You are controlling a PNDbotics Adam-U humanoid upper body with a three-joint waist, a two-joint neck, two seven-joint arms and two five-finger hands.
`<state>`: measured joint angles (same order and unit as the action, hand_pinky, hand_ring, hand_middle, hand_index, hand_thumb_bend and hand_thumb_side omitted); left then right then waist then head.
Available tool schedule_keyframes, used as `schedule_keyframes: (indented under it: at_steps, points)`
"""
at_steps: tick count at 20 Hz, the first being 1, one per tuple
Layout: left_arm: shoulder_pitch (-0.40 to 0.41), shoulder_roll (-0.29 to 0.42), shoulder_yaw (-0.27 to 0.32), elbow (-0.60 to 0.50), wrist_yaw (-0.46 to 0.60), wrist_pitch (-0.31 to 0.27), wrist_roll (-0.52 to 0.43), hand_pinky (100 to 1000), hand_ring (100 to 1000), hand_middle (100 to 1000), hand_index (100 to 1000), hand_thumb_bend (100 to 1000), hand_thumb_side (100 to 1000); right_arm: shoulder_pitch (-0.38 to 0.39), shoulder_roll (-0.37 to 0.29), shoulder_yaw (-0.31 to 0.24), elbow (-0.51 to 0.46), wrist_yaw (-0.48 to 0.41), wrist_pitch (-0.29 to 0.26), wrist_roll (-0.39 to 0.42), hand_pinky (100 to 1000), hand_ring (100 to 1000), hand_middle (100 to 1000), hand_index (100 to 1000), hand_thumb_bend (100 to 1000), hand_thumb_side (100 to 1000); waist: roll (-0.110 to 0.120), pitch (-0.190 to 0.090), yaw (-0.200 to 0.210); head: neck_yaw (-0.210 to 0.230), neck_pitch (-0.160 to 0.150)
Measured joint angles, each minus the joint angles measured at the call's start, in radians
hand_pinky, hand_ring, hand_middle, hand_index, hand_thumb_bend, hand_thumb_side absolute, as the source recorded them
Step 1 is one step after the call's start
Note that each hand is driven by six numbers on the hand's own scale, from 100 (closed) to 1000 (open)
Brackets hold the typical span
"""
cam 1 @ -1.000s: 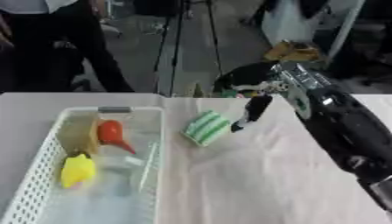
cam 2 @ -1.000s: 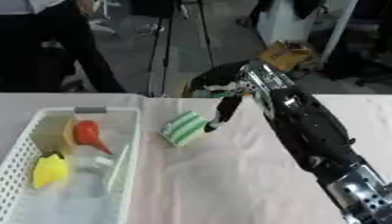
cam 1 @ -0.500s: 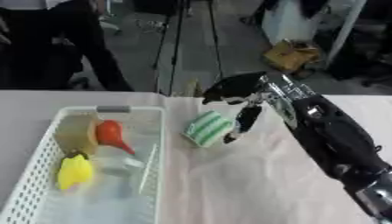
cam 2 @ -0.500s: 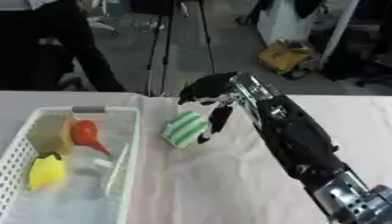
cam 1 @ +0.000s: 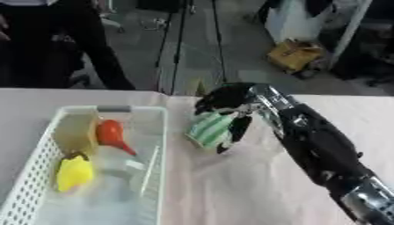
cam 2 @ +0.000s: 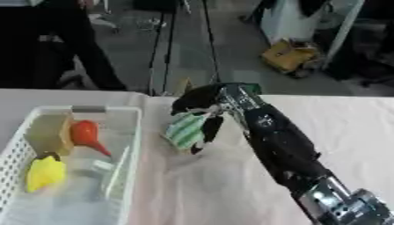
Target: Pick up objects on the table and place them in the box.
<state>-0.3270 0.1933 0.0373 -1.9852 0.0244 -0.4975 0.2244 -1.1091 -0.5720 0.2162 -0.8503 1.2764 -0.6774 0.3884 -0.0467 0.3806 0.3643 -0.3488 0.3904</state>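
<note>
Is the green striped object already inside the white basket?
No, the green striped object is outside the white basket, on its right, with the right robot hand curled around it.

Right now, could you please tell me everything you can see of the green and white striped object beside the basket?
The green and white striped object looks soft, like a folded cloth or sponge, though which I cannot tell. It stands tilted on the pale tablecloth, just right of the white basket and apart from it. The right hand arches over it from behind, dark fingers curled down its right side.

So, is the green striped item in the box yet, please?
Not yet: the green striped item sits on the table beside the box, under the right hand.
</note>
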Motion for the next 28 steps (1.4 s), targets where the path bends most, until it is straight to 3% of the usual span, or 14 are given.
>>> schedule_keyframes:
  at_steps: [9, 11, 19, 22, 23, 27, 28]
  points:
    - [-0.010, -0.005, -0.003, 0.000, 0.000, -0.001, -0.007, 987, 910, 1000, 948, 100, 1000, -0.011, -0.005, -0.028, 0.003, 0.116, 0.027, -0.070, 1000, 1000, 990, 1000, 738, 639, -0.020, 0.016, 0.028, -0.006, -0.008]
    - [-0.010, -0.007, -0.003, 0.000, 0.000, 0.000, -0.008, 988, 910, 1000, 939, 100, 1000, -0.016, -0.005, -0.030, 0.003, 0.140, 0.030, -0.085, 1000, 1000, 945, 1000, 679, 635, -0.023, 0.019, 0.030, -0.006, -0.012]
    - [-0.011, -0.008, -0.003, 0.000, 0.000, 0.001, -0.008, 988, 909, 1000, 934, 100, 1000, -0.021, -0.005, -0.037, 0.016, 0.210, 0.044, -0.151, 997, 1000, 870, 1000, 661, 573, -0.027, 0.021, 0.027, -0.008, -0.014]
    - [-0.011, -0.008, -0.003, 0.000, -0.001, 0.001, -0.008, 988, 909, 1000, 932, 100, 1000, -0.029, -0.004, -0.049, 0.039, 0.200, 0.036, -0.106, 980, 987, 877, 990, 662, 539, -0.027, 0.021, 0.027, -0.009, -0.014]
    - [-0.011, -0.008, -0.003, 0.000, -0.001, 0.001, -0.008, 988, 909, 1000, 931, 100, 1000, -0.033, -0.003, -0.053, 0.048, 0.186, 0.033, -0.080, 945, 944, 879, 974, 678, 508, -0.027, 0.021, 0.027, -0.009, -0.015]
    - [-0.011, -0.008, -0.003, 0.000, -0.003, 0.003, -0.010, 989, 909, 1000, 930, 100, 1000, -0.041, -0.001, -0.062, 0.073, 0.091, 0.025, 0.071, 967, 985, 889, 1000, 664, 444, -0.027, 0.020, 0.026, -0.010, -0.015]
    - [-0.011, -0.008, -0.004, 0.000, -0.003, 0.004, -0.010, 989, 909, 1000, 930, 100, 1000, -0.043, -0.001, -0.062, 0.078, 0.064, 0.044, 0.099, 967, 985, 889, 1000, 664, 444, -0.028, 0.020, 0.026, -0.011, -0.015]
